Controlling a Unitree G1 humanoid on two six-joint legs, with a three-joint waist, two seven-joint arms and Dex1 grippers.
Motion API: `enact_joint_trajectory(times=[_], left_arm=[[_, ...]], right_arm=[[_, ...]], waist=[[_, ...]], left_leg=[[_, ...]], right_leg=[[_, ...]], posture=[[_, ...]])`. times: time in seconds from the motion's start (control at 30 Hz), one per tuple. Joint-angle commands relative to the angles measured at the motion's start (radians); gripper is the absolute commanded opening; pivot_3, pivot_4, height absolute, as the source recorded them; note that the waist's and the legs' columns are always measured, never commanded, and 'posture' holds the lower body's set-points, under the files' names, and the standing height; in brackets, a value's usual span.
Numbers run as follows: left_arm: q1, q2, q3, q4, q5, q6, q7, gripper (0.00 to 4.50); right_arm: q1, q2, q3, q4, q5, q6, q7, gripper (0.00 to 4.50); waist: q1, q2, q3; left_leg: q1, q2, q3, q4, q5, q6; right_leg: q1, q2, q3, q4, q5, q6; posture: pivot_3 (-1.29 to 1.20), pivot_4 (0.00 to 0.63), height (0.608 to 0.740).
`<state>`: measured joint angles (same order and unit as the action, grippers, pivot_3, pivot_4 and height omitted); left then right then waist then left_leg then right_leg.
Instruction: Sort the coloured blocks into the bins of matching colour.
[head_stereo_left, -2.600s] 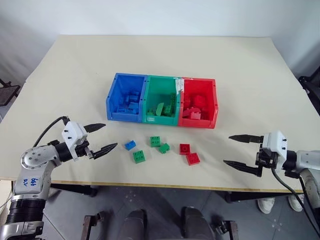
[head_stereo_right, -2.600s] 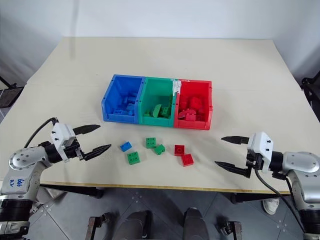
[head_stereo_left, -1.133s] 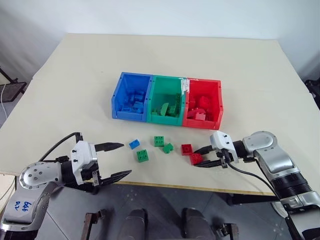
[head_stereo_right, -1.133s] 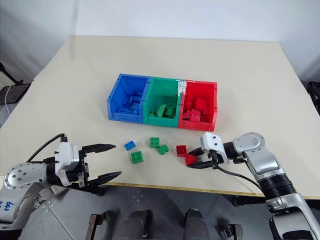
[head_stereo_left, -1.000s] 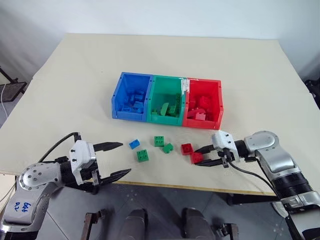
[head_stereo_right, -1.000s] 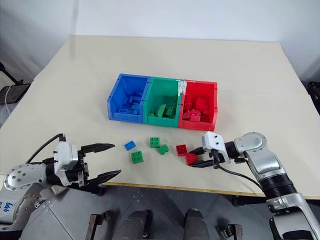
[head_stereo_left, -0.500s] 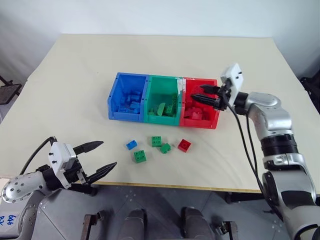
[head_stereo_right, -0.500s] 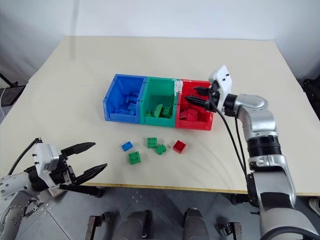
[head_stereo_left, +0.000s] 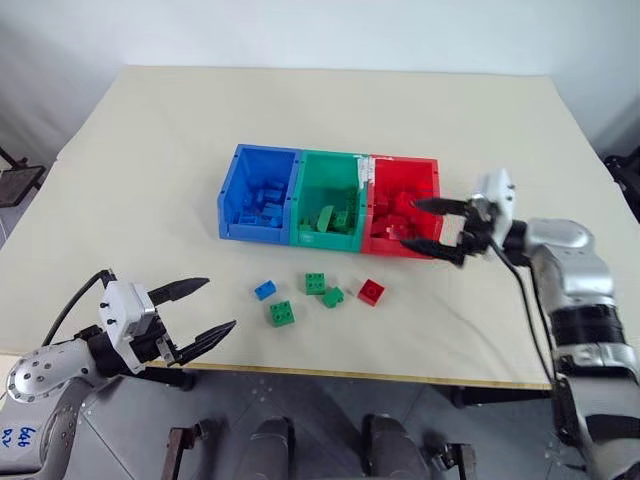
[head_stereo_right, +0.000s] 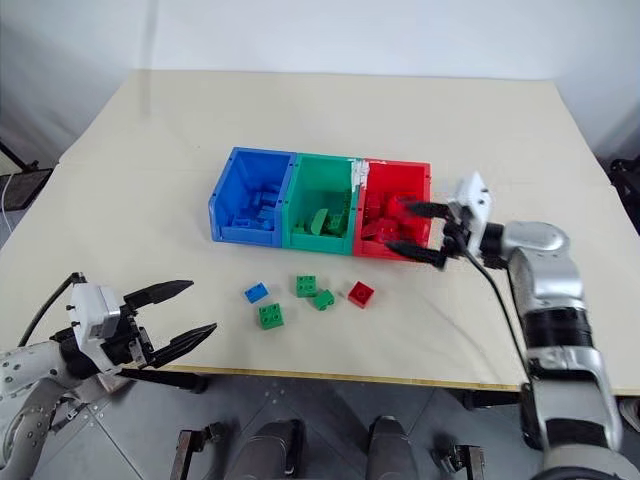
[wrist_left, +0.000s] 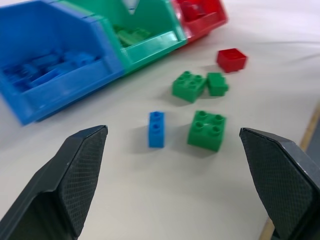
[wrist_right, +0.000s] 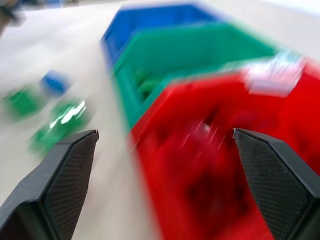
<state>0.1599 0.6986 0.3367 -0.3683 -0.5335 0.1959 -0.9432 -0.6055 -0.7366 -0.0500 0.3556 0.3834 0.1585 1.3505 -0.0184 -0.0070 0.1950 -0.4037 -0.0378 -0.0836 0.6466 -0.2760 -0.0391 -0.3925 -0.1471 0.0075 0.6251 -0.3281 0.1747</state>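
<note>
Red block (head_stereo_left: 371, 291) loose on surface (head_stereo_left: 150, 150), at 8 o'clock from right end effector (head_stereo_left: 430, 226); nearer right arm; both end effectors wide, empty.

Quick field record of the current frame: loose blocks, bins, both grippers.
loose blocks on table: blue block, three green blocks, one red block
bins: blue bin, green bin, red bin, joined in a row, each holding blocks
left gripper: open, empty, at the table's near edge
right gripper: open, empty, at the red bin
</note>
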Motion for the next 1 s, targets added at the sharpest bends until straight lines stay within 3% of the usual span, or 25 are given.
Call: enact_joint_trajectory(times=[0.03, 0.27, 0.33, 0.6, 0.87, 1.0], left_arm=[[-0.064, 0.009, -0.082, 0.016, 0.024, -0.015, -0.04, 4.5], [-0.18, -0.034, -0.206, 0.046, 0.035, -0.023, -0.069, 4.5], [-0.191, -0.037, -0.216, 0.053, 0.046, -0.037, -0.072, 4.5], [-0.105, -0.006, -0.124, 0.081, 0.047, -0.073, -0.071, 4.5], [0.05, -0.01, -0.036, -0.024, 0.037, -0.065, -0.023, 4.5], [0.088, -0.011, -0.016, -0.057, 0.03, -0.061, -0.008, 4.5]], right_arm=[[0.107, -0.115, -0.016, -0.036, -0.056, -0.135, 0.09, 4.48], [0.202, -0.16, -0.019, -0.032, -0.068, -0.225, 0.112, 4.48], [0.202, -0.151, 0.007, -0.074, -0.056, -0.154, 0.112, 4.48], [0.111, 0.022, 0.162, -0.321, -0.024, 0.162, -0.009, 4.48], [0.037, 0.138, 0.283, -0.219, -0.179, 0.117, -0.134, 4.48], [0.031, 0.154, 0.286, -0.175, -0.2, 0.071, -0.134, 3.61]], waist=[[0.002, 0.0, 0.0], [-0.01, 0.0, 0.0], [-0.012, 0.0, 0.0], [-0.007, 0.0, 0.0], [0.013, -0.001, 0.0], [0.018, -0.001, 0.0]], left_leg=[[0.0, 0.0, 0.001, 0.0, 0.0, 0.0], [0.002, 0.001, 0.003, 0.0, 0.0, 0.0], [0.002, 0.001, 0.003, 0.0, 0.0, -0.001], [0.002, 0.001, 0.002, 0.001, 0.0, -0.001], [0.001, 0.001, 0.001, 0.001, 0.0, -0.001], [0.001, 0.0, 0.001, 0.001, 0.0, -0.001]], right_leg=[[0.0, 0.0, 0.0, 0.0, 0.0, 0.0], [0.0, 0.0, 0.001, 0.002, 0.0, 0.0], [0.0, 0.0, 0.001, 0.002, 0.0, 0.0], [-0.001, 0.0, 0.002, 0.002, 0.0, 0.0], [-0.001, 0.0, 0.001, 0.001, 0.0, 0.0], [-0.001, 0.0, 0.001, 0.001, 0.0, 0.0]], posture=[[0.0, 0.15, 0.74], [0.0, 0.15, 0.74], [0.0, 0.15, 0.74], [0.0, 0.15, 0.74], [0.0, 0.15, 0.74], [0.0, 0.15, 0.74]])
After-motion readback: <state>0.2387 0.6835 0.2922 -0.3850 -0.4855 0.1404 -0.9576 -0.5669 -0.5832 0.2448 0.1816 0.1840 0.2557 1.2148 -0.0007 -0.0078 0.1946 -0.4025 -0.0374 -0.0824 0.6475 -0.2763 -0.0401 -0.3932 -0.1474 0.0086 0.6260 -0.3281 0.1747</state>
